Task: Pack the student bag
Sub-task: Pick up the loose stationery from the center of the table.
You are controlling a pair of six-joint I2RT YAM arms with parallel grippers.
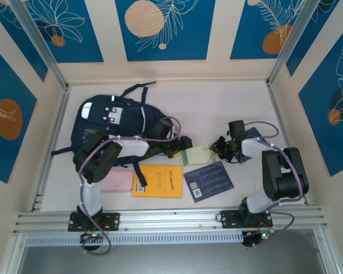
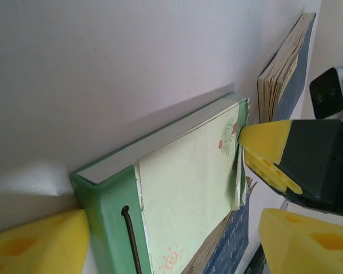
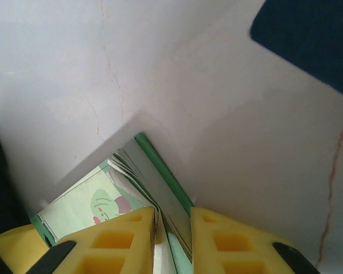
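The student bag (image 1: 117,120), dark navy with white patches, lies at the back left of the table. A light green notebook (image 1: 197,155) lies mid-table between my two grippers. My left gripper (image 1: 180,145) is open, and in the left wrist view its yellow fingers (image 2: 40,242) stand wide on either side of the green notebook's (image 2: 183,188) spine end without gripping it. My right gripper (image 1: 220,149) is shut on the green notebook's (image 3: 91,202) far corner, and its fingertips (image 3: 120,234) pinch the pages and back cover. The right finger (image 2: 268,142) also shows at that corner.
An orange book (image 1: 158,181) and a pink case (image 1: 117,182) lie near the front, left of a navy book (image 1: 208,181) that lies just in front of the notebook. Another blue-covered book (image 2: 286,63) lies beyond the notebook near the right arm. Aluminium rails and walls close in the table.
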